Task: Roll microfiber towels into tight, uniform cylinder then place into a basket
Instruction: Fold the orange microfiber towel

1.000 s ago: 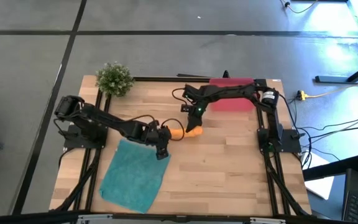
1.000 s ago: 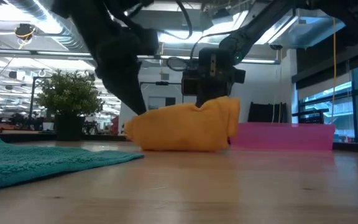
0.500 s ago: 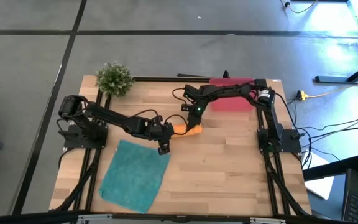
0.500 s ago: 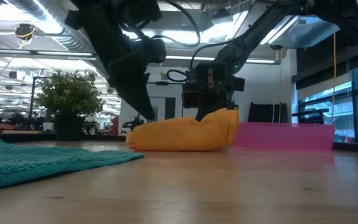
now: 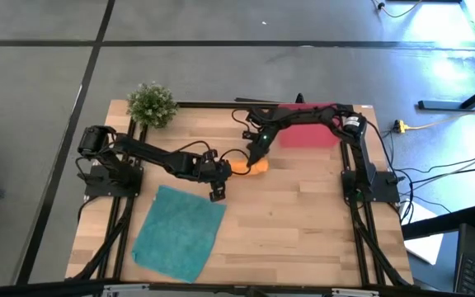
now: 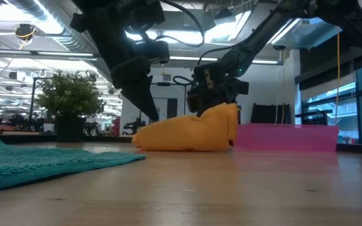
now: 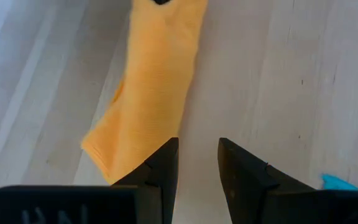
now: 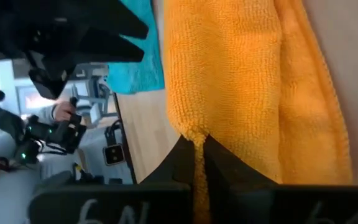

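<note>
towels, count: two. teal towel [image 5: 178,233] flat and unrolled on the table [image 5: 303,223], near-left part; also seen at left in the low view [image 6: 36,164].
orange towel [image 5: 248,166]: one, bunched into a loose roll at table centre, lying on the wood, well apart from the teal one; low view shows it lumpy, higher at its right end [image 6: 187,132]; long strip in left wrist view [image 7: 151,81]; fills right wrist view [image 8: 241,81].
left gripper [image 5: 218,185]: one, just left of the orange towel's left end, fingers parted with a narrow gap, nothing between them; one finger [image 7: 160,171] sits by the towel's edge, contact unclear; wood shows through the gap.
right gripper [image 5: 252,153]: one, above the orange towel's right end, fingers [image 8: 219,162] pinched closed on a fold of the orange towel.
arms, count: two, left reaching in from the left edge, right from the far-right corner.
basket [image 5: 308,136]: one, pinkish-red, far right of the table, partly under the right arm, just beyond the orange towel; low view shows its pink wall [image 6: 288,137] behind and right of the towel. No towel seen in it.
plant [image 5: 151,104]: one, small green, far-left corner; also in low view [image 6: 69,100].
</note>
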Controlling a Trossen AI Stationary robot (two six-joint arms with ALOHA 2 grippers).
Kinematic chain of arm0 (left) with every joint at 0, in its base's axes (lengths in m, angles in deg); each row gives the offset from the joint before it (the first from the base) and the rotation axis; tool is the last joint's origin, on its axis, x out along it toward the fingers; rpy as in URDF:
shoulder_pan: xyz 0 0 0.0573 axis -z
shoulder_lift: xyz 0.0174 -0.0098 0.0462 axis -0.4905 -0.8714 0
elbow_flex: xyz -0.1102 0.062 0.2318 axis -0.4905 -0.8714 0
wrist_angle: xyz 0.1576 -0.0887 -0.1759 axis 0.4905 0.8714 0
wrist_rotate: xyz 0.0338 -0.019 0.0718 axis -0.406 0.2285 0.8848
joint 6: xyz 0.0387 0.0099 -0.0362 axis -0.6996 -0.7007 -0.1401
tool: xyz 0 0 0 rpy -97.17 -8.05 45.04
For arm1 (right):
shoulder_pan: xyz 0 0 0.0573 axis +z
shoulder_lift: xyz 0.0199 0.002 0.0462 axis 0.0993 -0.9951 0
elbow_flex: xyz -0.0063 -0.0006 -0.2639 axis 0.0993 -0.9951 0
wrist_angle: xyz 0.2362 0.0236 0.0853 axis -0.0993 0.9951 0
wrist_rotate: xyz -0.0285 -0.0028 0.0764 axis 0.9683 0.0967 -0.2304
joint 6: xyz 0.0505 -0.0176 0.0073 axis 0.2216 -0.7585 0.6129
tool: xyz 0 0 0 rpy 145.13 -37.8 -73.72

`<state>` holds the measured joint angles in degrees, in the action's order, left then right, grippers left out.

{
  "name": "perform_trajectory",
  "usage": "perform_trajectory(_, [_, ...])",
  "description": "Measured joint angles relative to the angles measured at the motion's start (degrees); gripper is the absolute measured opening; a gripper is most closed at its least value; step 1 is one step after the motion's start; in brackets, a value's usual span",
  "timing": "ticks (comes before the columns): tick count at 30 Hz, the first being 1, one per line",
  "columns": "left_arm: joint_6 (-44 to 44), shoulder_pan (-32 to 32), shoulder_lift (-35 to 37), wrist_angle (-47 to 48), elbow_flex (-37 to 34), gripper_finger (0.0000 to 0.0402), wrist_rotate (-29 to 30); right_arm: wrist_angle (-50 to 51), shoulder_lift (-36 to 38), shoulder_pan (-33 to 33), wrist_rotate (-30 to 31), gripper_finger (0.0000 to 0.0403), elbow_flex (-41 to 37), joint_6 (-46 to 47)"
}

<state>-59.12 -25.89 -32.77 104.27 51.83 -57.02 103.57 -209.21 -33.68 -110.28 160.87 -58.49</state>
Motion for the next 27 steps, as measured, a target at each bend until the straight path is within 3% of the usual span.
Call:
perform_trajectory(12, [-0.1, -2.4, -1.7, -0.3, 0.1, 0.0102, 2.0, -1.0, -2.2, -0.6, 2.2, 0.0013, -0.1, 8.5])
perform_trajectory(27, [-6.0, -7.1, -4.9, -3.3, 0.0, 0.0102, 2.2, -2.8, -2.6, -0.5, 3.2, 0.0013, -0.1, 8.6])
